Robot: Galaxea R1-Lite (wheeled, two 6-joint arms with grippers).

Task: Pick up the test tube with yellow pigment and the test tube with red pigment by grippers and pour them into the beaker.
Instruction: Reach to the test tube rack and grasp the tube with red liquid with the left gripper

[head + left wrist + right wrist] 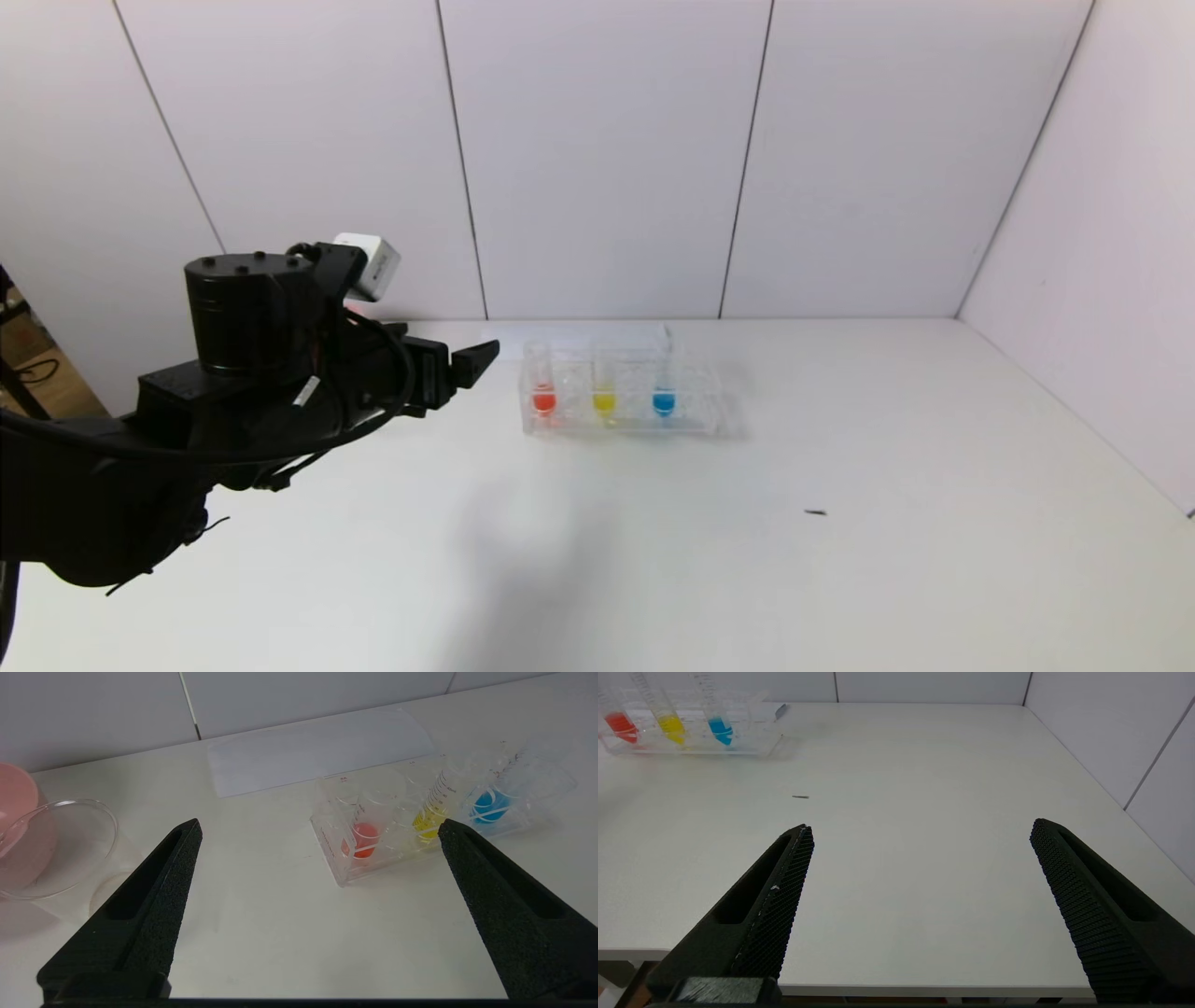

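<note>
Approach step, nothing gripped. Left gripper [471, 362] spread wide, frame left, beside rack [709, 425]. Red tube [543, 399], yellow tube [604, 400] racked centre frame. Right gripper [920, 830] spread wide, parked. Beaker [70, 854] probably hidden behind left arm in head view. Next: straddle red tube, close.

Bare table [840, 560] runs wide across the near and right side, broken only by a tiny dark speck [816, 512]; the clear rack [695, 420] stands far centre, its tubes close together; at far left the beaker [60, 851] touches the pink bowl [16, 812], crowding that corner.
</note>
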